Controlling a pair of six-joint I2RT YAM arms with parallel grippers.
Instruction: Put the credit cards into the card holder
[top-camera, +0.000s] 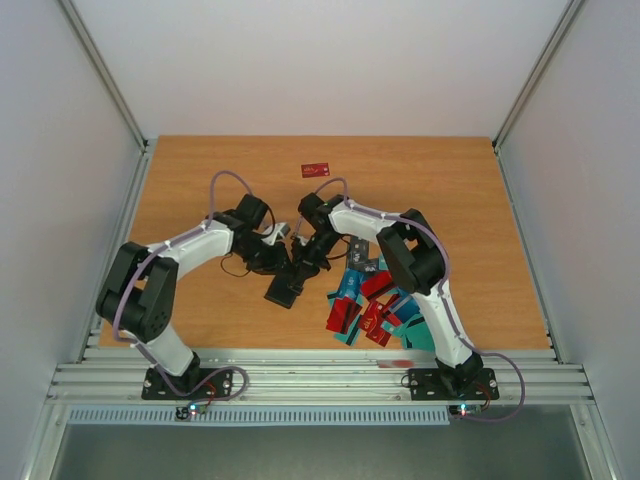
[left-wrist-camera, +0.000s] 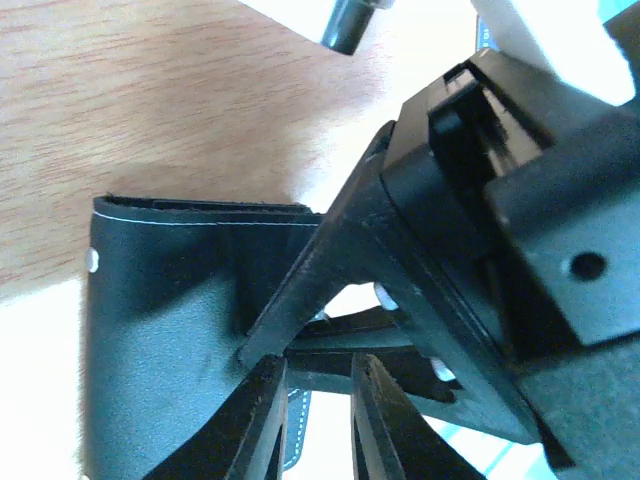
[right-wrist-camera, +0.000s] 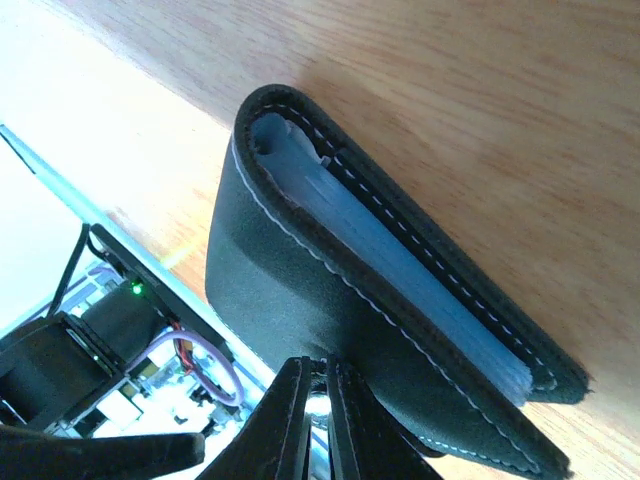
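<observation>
The right fingers (right-wrist-camera: 287, 420) pinch the card holder (right-wrist-camera: 300, 300) above a pale-walled wooden table (top-camera: 450, 190).

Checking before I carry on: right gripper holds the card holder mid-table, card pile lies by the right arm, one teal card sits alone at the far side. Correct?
No: the lone card at the far side is red, not teal, as the top external view shows. The rest stands: the right gripper holds the card holder mid-table and the card pile lies by the right arm.
</observation>
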